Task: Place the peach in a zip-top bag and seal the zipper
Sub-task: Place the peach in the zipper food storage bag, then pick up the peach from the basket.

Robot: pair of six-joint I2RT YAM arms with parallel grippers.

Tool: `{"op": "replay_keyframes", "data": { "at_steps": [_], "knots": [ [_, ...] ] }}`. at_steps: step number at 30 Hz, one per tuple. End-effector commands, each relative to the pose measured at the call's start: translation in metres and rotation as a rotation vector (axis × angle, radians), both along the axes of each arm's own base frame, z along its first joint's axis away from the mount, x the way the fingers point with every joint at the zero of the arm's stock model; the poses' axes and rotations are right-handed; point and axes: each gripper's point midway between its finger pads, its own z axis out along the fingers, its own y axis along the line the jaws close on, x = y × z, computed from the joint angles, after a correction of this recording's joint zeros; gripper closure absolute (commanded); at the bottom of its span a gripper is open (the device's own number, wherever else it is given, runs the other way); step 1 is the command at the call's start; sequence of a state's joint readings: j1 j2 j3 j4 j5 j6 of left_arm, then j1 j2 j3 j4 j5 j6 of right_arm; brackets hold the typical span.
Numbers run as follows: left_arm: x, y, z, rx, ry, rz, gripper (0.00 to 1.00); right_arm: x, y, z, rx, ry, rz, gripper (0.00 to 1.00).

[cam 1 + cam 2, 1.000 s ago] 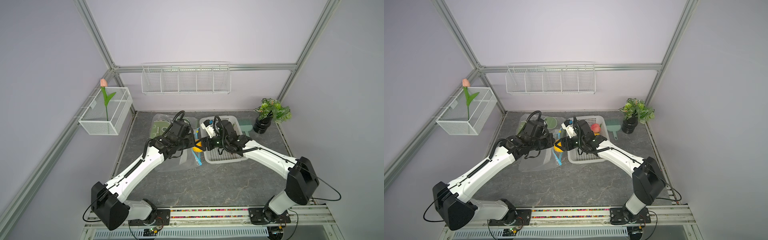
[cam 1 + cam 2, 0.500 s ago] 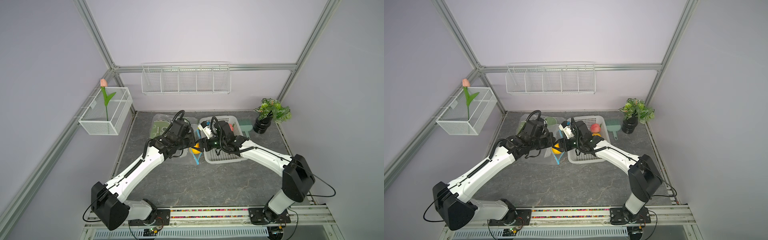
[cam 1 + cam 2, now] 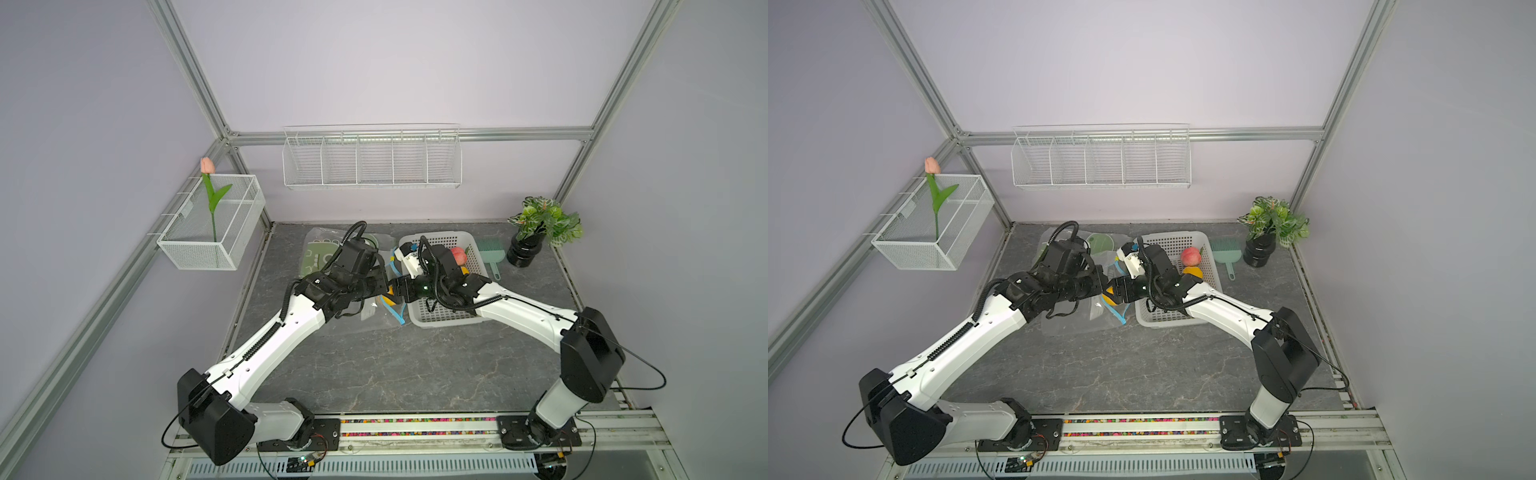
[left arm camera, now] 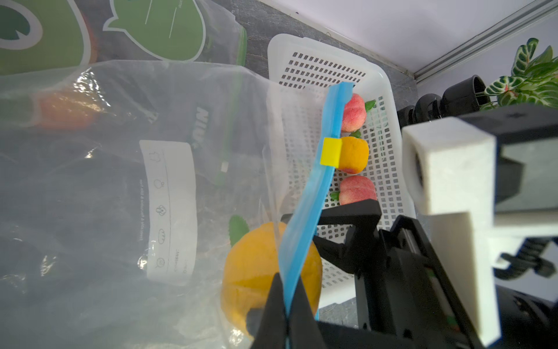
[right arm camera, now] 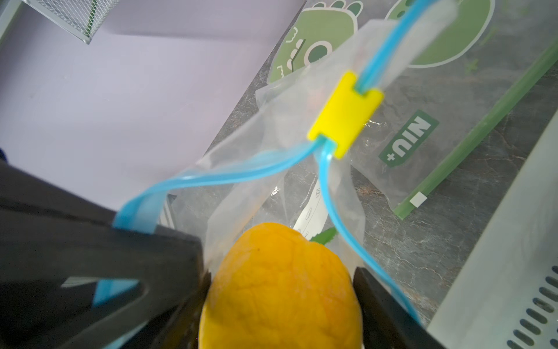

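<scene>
A: Where is the peach?

B: The yellow-orange peach (image 5: 277,305) sits in the mouth of the clear zip-top bag (image 4: 120,181). It lies between the two blue zipper strips (image 5: 235,178), which part below the yellow slider (image 5: 345,116). A green leaf (image 5: 324,235) shows at its far side.

A: And the right tool?

B: The right tool (image 5: 282,273) has its jaws wide, one on each side of the peach and close against it. Whether they press on it I cannot tell.

A: The left one?

B: The left tool (image 4: 287,284) is pinched tight on one blue strip and holds that lip of the mouth up off the surface (image 3: 374,365).

A: Is the bag sealed?

B: No. The slider stands partway along the zipper. The strips are joined beyond it and apart on the peach's side.

A: What lies around?

B: Just beside the bag is a white basket (image 4: 302,43) holding two pink peaches (image 4: 353,113) and another orange one (image 4: 354,154). A second bag (image 4: 151,27) with green print lies flat on the surface, partly under the clear one.
</scene>
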State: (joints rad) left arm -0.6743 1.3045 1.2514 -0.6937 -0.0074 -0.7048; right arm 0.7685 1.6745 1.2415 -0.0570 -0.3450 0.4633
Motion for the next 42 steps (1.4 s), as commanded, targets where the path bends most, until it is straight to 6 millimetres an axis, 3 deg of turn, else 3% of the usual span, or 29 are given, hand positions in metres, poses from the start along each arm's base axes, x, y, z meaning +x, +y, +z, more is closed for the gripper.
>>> {"op": "replay_keyframes", "data": {
  "at_steps": [1,10,16,21,27,35,42],
  "knots": [
    [-0.011,0.005,0.004,-0.004,0.028,0.007,1.00,-0.001,0.005,0.013,0.038,-0.055,0.025,0.19],
    [-0.013,0.012,0.001,0.032,0.036,0.020,1.00,-0.009,-0.006,0.038,0.035,-0.156,0.048,0.16],
    [-0.015,0.020,-0.003,0.089,0.036,0.019,1.00,0.003,-0.045,0.055,-0.039,-0.295,-0.118,0.16],
    [-0.016,0.024,-0.005,0.089,0.024,0.030,1.00,0.028,-0.101,0.036,-0.259,-0.298,-0.350,0.16],
    [-0.017,0.027,-0.007,0.094,0.021,0.040,1.00,0.039,-0.151,0.007,-0.448,-0.247,-0.456,0.16],
    [-0.018,0.025,-0.009,0.074,0.025,0.038,1.00,0.043,-0.203,-0.032,-0.652,-0.147,-0.507,0.16],
    [-0.018,0.024,-0.010,0.067,0.023,0.035,1.00,0.043,-0.228,-0.062,-0.761,-0.042,-0.500,0.16]
  ]
}}
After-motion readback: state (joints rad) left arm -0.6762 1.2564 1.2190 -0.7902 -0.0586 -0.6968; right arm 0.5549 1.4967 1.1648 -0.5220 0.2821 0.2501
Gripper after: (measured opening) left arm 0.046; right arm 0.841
